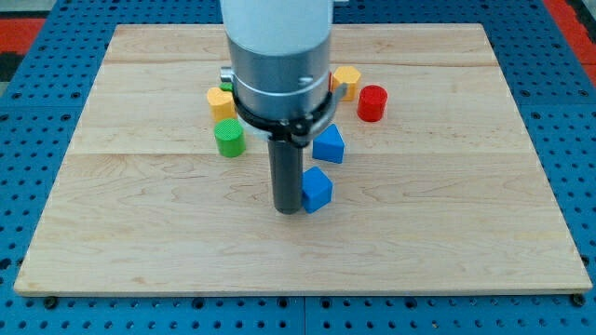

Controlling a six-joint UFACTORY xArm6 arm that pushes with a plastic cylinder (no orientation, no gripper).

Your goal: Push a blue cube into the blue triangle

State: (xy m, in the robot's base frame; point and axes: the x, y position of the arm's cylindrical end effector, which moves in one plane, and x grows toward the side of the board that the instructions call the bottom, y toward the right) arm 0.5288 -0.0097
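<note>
A blue cube (318,190) lies near the middle of the wooden board (140,233). A blue triangle-shaped block (329,144) lies just above it, a small gap between them. My tip (288,210) is at the lower end of the dark rod, touching or almost touching the cube's left side. The arm's grey body hides the board's top middle.
A green cylinder (229,139) and a yellow block (222,102) lie left of the rod. A yellow block (346,80) and a red cylinder (372,102) lie at the upper right. A bit of green block (226,86) shows beside the arm.
</note>
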